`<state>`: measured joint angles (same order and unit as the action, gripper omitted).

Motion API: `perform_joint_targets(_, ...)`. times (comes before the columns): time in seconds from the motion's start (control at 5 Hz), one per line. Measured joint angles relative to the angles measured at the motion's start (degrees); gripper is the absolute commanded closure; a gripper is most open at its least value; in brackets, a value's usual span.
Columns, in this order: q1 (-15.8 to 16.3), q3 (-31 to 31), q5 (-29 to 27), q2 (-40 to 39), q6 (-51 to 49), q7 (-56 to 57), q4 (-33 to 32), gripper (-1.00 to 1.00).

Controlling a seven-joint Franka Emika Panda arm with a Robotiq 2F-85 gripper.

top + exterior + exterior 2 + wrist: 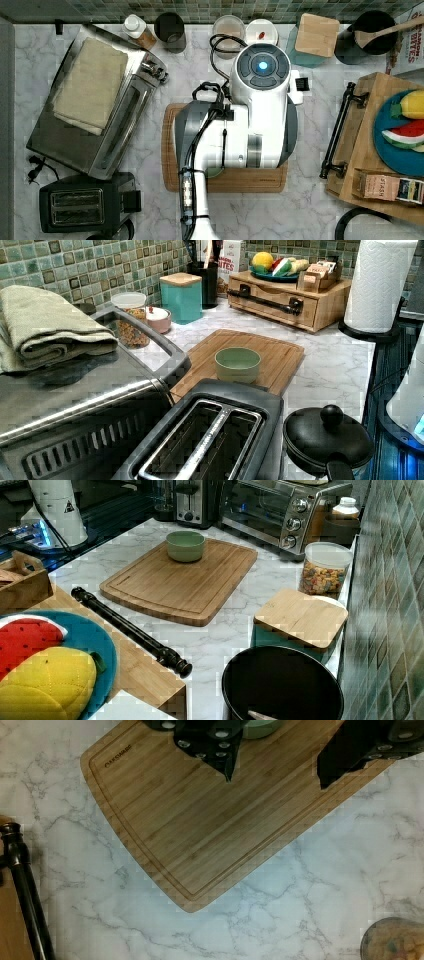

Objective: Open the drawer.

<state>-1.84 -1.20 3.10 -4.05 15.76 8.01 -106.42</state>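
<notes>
Marble counter (310,200): "STASH" box (390,187) (atop drawer (272,304)).

A light bamboo-wood drawer (280,304) is seen closed, its front flush with the wooden box that houses it, at the top view's right edge of the marble counter. A long black bar handle (338,131) is mounted across its front on two brackets, facing the cutting board.

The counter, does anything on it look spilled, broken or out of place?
Nothing stands out. The drawer sits shut and square in its wooden box, the green bowl stands upright on the cutting board, and no spill shows on the marble counter.
</notes>
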Motion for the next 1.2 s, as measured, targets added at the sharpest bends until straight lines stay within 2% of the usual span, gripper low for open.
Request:
perform_joint_targets(0.4,-0.01,-0.12,0.46,-0.22,0.25,0.11,-0.56,-1.00)
perform_joint_targets(0.8,-0.45,-0.27,6.48,-0.21,4.38,2.38,-2.85,-1.00)
perform_joint_targets(1.2,-1.68,-3.41,5.61,-5.75,1.72,21.17,0.78,-1.00)
